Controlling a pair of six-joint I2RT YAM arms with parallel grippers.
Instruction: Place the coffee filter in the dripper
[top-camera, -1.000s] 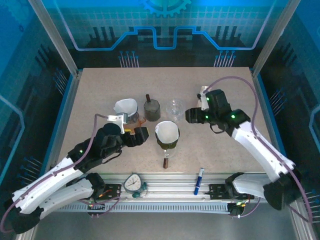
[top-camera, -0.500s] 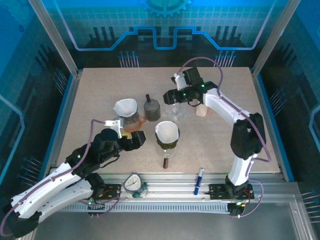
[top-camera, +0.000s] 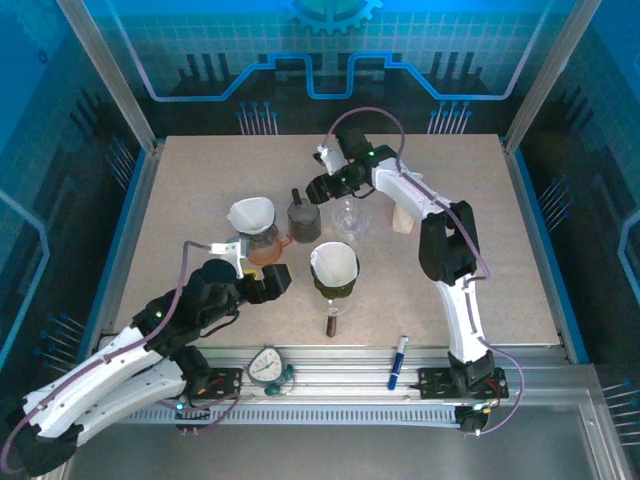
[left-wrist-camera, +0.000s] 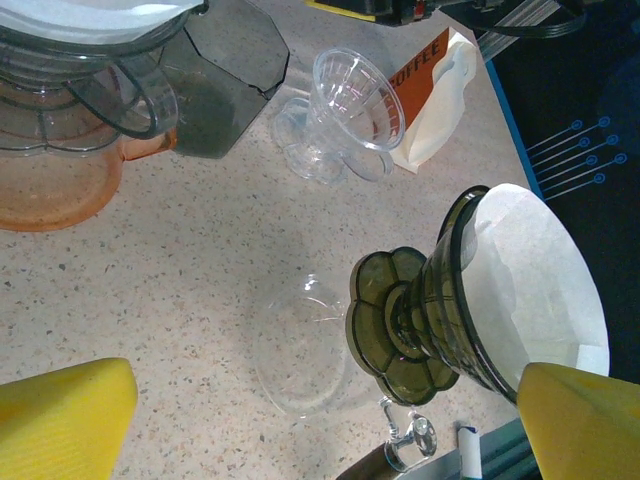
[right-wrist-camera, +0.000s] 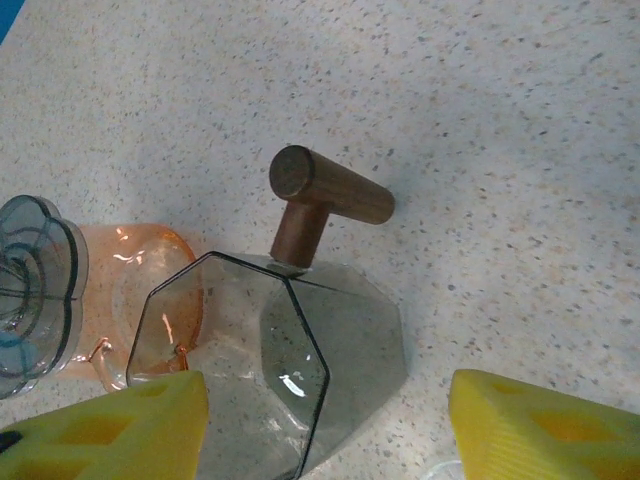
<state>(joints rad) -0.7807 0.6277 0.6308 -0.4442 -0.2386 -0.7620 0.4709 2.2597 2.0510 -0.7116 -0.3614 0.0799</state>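
A white coffee filter (left-wrist-camera: 545, 275) sits inside the dark green dripper (top-camera: 335, 268) at mid-table; in the left wrist view this dripper (left-wrist-camera: 430, 320) lies beyond my wide-open left fingers. My left gripper (top-camera: 278, 278) hangs just left of it, holding nothing. A second white filter (top-camera: 250, 213) rests in a dripper over an orange cup (top-camera: 270, 245). My right gripper (top-camera: 318, 188) hovers open above the empty smoky grey jug (right-wrist-camera: 290, 370) with a wooden handle (right-wrist-camera: 325, 200), one yellow finger (right-wrist-camera: 100, 430) on each side, not touching. A clear dripper (top-camera: 350, 213) stands empty beside it.
A pack of filters (top-camera: 402, 215) with an orange label lies right of the clear dripper. A blue marker (top-camera: 398, 348) and a round dial (top-camera: 268, 366) lie on the front rail. A brown-handled piece (top-camera: 333, 322) sits before the green dripper.
My right arm has swung from the right side across the back to above the grey jug, its jaws narrowing a little. My left gripper has drawn back slightly toward the near left.
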